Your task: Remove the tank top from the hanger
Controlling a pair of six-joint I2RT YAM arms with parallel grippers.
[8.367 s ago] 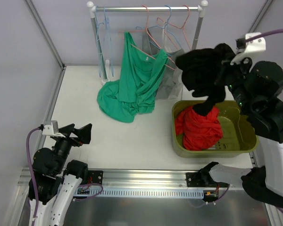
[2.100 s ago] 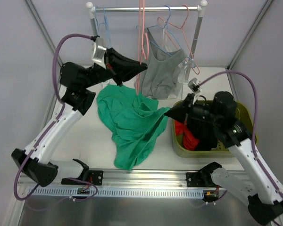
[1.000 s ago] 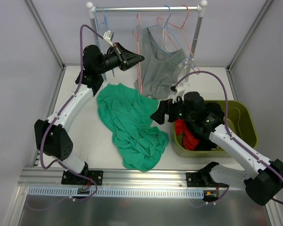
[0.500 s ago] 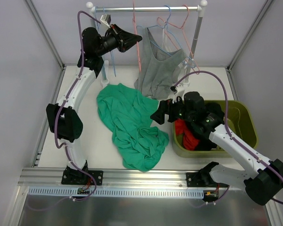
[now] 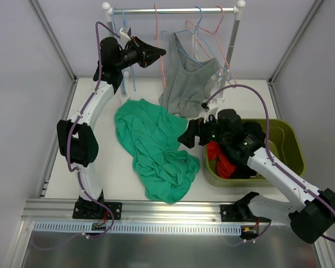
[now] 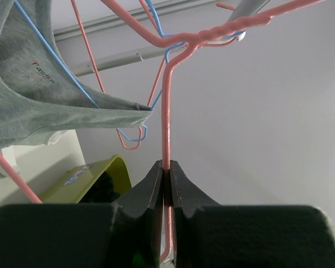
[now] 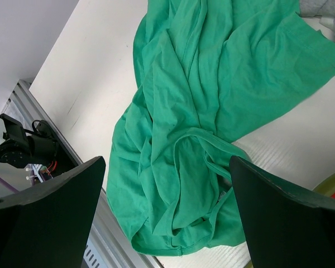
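Top external view first, from the front edge of the table [image 5: 100,167]: we see the green tank top [image 5: 151,139] lying crumpled on the white surface, off any hanger, spread from near the front rail back toward the rack. Just to its right hangs the right gripper [image 5: 185,138], its fingers spread wide with nothing between them. From that wrist we look at a slant down on green folds framed by the two dark fingers, which do not touch the cloth.

Beside that arm sits the olive bin [image 5: 293,145] with a red garment [image 5: 215,153] and dark cloth [image 5: 238,169] inside.

Further back a grey tank top [image 5: 192,84] hangs on a blue hanger [image 6: 61,67], its lower edge reaching the table.

At the far end, the left gripper [image 5: 159,52] is raised to the rack, jaws pinched tight on the wire of a bare pink hanger [image 6: 167,111]. That hanger's hook sits up at the rail [image 5: 178,10]; we cannot tell whether it rests on it.
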